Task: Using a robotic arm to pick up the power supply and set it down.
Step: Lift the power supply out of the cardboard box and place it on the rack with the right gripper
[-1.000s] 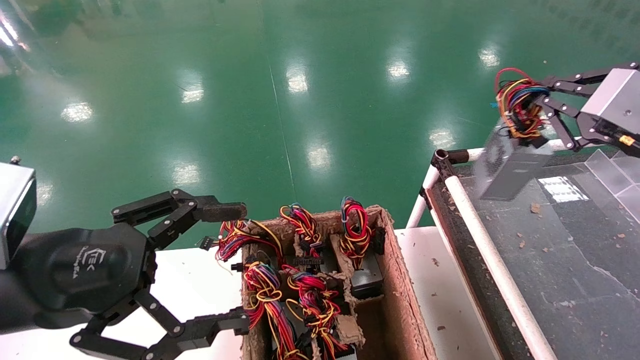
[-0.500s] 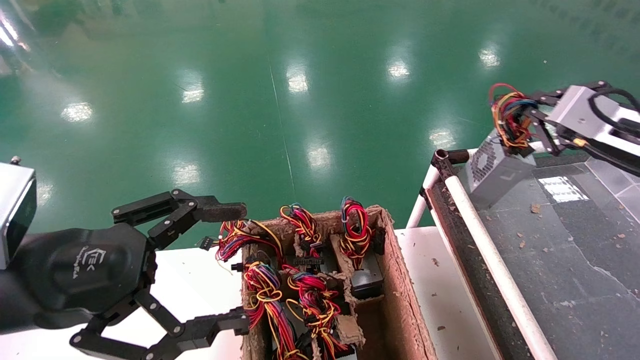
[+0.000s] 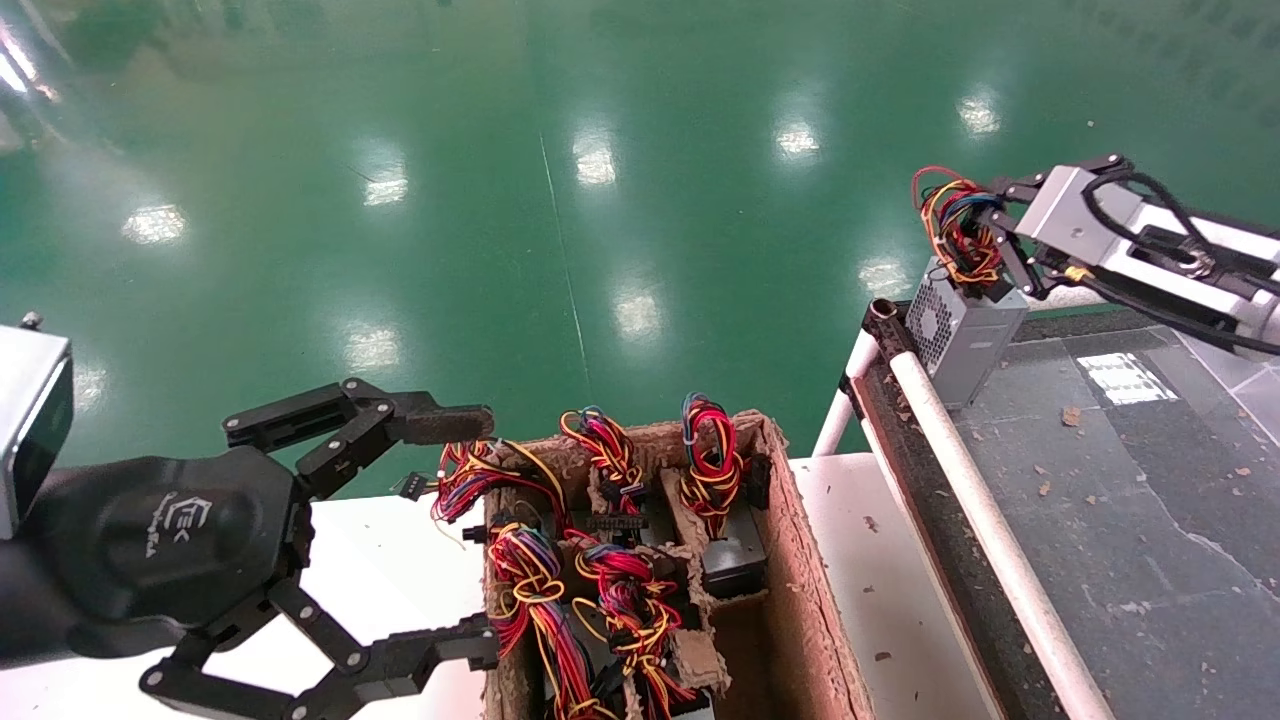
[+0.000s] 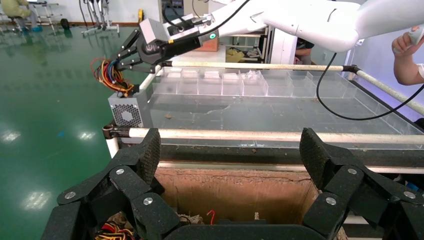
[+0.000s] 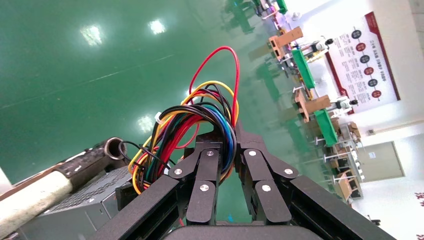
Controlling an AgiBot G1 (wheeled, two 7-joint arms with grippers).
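The power supply (image 3: 957, 338), a silver-grey box with a perforated side, stands upright on the far left corner of the dark table (image 3: 1150, 480). Its coiled red, yellow, blue and black wires (image 3: 955, 228) rise from its top. My right gripper (image 3: 988, 238) is shut on that wire bundle (image 5: 200, 125), with the fingers (image 5: 207, 170) pinching the loop above the box (image 5: 75, 210). The left wrist view shows the same power supply (image 4: 126, 111) standing under the right gripper (image 4: 121, 61). My left gripper (image 3: 458, 535) stays open and holds nothing, beside the cardboard box (image 3: 820, 620).
The cardboard box (image 4: 235, 187) holds several more wired units (image 3: 612, 590). A white rail (image 3: 985, 520) edges the table next to the power supply. Clear plastic bins (image 4: 225, 82) line the table's far side. A person's hand (image 4: 410, 42) is at that far end. Green floor lies beyond.
The right gripper has carried the power supply left and down to the table's corner, and the box has swung from tilted to upright. The left arm has not moved.
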